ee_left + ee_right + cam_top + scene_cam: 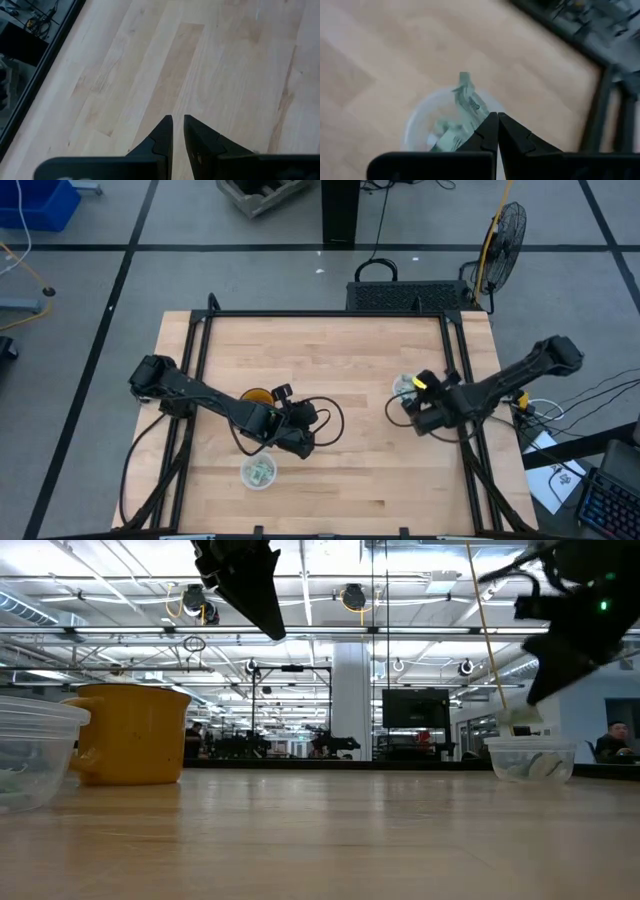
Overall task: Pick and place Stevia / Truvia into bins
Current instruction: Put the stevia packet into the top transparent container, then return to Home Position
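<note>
My right gripper (497,117) is shut on a pale green and white Stevia packet (469,102), right over a clear cup (420,127) that holds several packets. This cup stands at the table's right (405,387), and the low view also shows it (528,758). My left gripper (177,122) is empty, its fingers nearly together with a narrow gap. It hangs high over bare wood near the table's middle (300,438). A second clear cup (258,473) with packets stands toward the near edge. My right gripper pinches one end of the packet (479,114) between its two fingertips. The fingers slant down from the table's right side. The rest of the packet sticks out past the fingertips. In the low view the packet (520,717) hangs just above the cup's rim.
An amber-orange cup (256,396) stands behind my left gripper, and it shows in the low view (130,732). The black frame rails (470,440) run along the table's sides. Bare wood lies between the two arms. A person (612,740) sits far off in the room.
</note>
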